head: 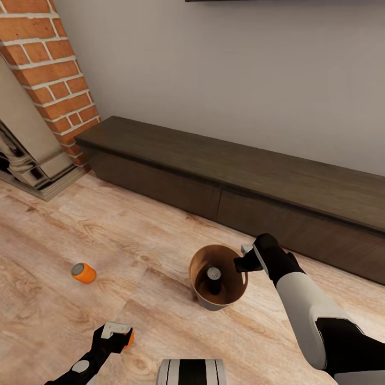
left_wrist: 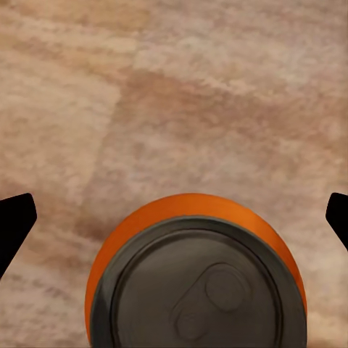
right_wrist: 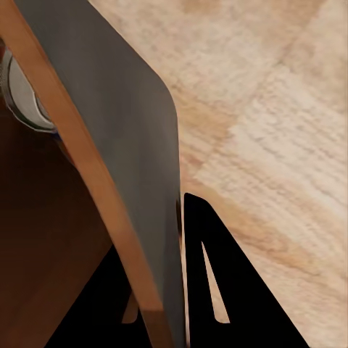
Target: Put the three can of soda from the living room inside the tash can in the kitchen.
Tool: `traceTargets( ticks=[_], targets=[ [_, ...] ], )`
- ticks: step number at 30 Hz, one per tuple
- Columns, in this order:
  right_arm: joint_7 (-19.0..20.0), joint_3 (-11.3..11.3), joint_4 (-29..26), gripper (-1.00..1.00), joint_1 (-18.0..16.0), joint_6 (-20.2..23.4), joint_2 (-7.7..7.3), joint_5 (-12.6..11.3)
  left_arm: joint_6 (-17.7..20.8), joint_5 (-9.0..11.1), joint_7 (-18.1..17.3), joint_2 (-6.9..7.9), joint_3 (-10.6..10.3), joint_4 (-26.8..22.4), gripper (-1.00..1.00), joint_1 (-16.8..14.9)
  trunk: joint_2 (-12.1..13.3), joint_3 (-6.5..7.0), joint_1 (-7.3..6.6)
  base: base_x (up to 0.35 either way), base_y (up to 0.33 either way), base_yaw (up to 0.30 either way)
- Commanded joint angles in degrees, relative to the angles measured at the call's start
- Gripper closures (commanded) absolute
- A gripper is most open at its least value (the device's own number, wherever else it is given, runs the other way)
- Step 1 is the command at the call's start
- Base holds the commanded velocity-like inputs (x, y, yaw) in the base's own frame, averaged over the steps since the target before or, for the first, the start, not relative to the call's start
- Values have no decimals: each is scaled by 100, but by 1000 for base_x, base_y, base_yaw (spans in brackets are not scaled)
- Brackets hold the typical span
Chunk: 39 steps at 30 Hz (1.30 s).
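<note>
Right arm reaching forward from the lower right of the head view, white forearm bent down to a black wrist, right gripper (head: 247,263) set at the near-right rim of the trash can (head: 199,267). In the right wrist view, right gripper (right_wrist: 163,290) astride the bin's wall, one black finger (right_wrist: 217,290) outside against the grey skin, the other inside the coppery-brown face: jaws clamped on the rim of the trash can (right_wrist: 130,145). Bin upright on the wood floor (head: 133,240), in front of the long dark low cabinet (head: 240,171). Inside it, standing upright, a dark can (head: 214,279) with a grey top; a sliver of that grey top (right_wrist: 22,98) past the rim in the right wrist view.

Left arm low at the bottom left, black forearm angled up and inward, left gripper (head: 118,336) pointing down over an orange can (head: 129,338) on the floor. In the left wrist view, finger tips (left_wrist: 16,221) wide apart on either side of the orange can (left_wrist: 196,279), top up, not touching it: jaws apart.

Second orange can (head: 84,272) standing upright on the planks, well to the left of the bin, toward the brick fireplace (head: 48,69).
</note>
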Motion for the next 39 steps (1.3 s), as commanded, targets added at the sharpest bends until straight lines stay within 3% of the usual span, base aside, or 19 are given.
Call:
traceTargets(
  ticks=[1, 20, 27, 39],
  targets=[
    [36, -8, 1, 100, -3, 24, 1, -133, 3, -4, 0, 0, -2, 2, -100, 0, 0, 0, -1, 0, 0, 0],
    [36, -7, 6, 100, 2, 24, 1, -133, 25, -19, -8, 0, -5, 9, -100, 0, 0, 0, -1, 0, 0, 0],
    [36, -8, 2, 100, 3, 24, 1, -133, 25, -20, -13, 0, -5, 9, -100, 0, -10, -155, 18, 0, 0, 0],
    [36, -8, 6, 100, 4, 24, 1, -133, 34, -29, -18, 0, -5, 9, -100, 0, -10, -155, 18, 0, 0, 0]
  ],
)
